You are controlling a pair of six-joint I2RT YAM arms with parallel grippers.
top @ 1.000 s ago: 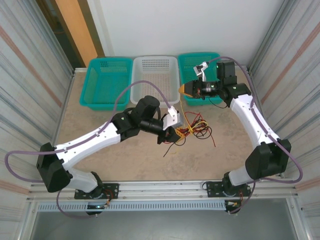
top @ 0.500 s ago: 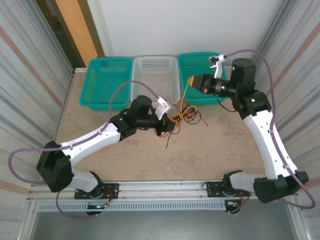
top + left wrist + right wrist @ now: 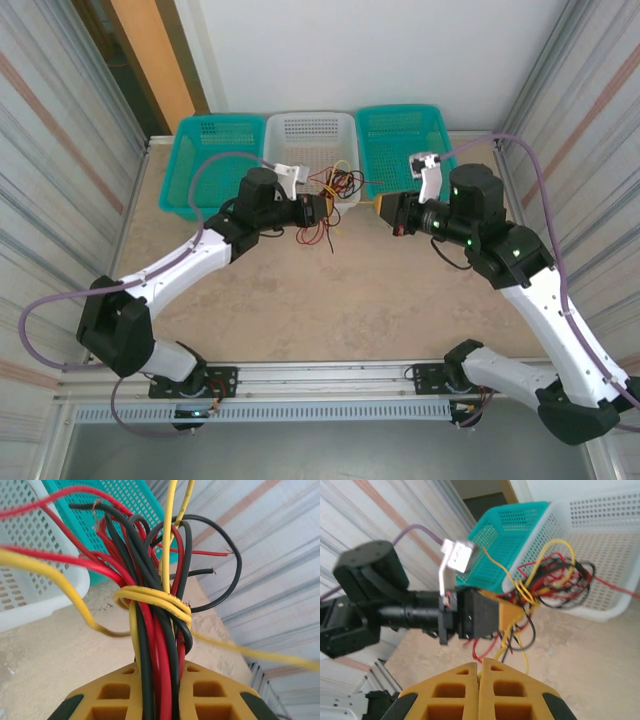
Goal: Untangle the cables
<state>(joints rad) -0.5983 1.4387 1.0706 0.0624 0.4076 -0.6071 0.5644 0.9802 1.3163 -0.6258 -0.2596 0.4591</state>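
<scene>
Three perforated baskets stand in a row along the far edge of the tabletop [image 3: 330,310]. Farthest left is the left teal basket [image 3: 205,170]. The left arm [image 3: 190,260] stretches diagonally past its near right corner. The left gripper [image 3: 322,207] sits just in front of the white basket [image 3: 310,135], pointing right.

Its jaws are clamped on the cables [image 3: 338,184]. In the left wrist view the yellow fingers [image 3: 112,692] squeeze a bunch of red, black and yellow strands that rise straight up between them. One yellow strand [image 3: 155,600] is wound several times round the bunch just above the fingertips. Beyond that winding the strands fan out into loose loops. A single thin yellow strand runs off to the right, blurred, with its end out of frame.

From above, the tangle appears to be held clear of the tabletop. Its upper loops hang over the near right corner of the white basket, and a few red and yellow ends dangle below the gripper.

Right of the tangle, the right gripper [image 3: 384,212] faces left toward it, near but apart from it. In the right wrist view its yellow fingers [image 3: 465,680] are pressed flat together with a thin yellow strand between them. That view looks across at the left gripper [image 3: 506,614] and the cables [image 3: 555,575] in front of the white basket [image 3: 600,535].

Behind the right gripper stands the right teal basket [image 3: 400,130]. The right arm [image 3: 530,280] runs back along the right side of the tabletop to its base.
</scene>
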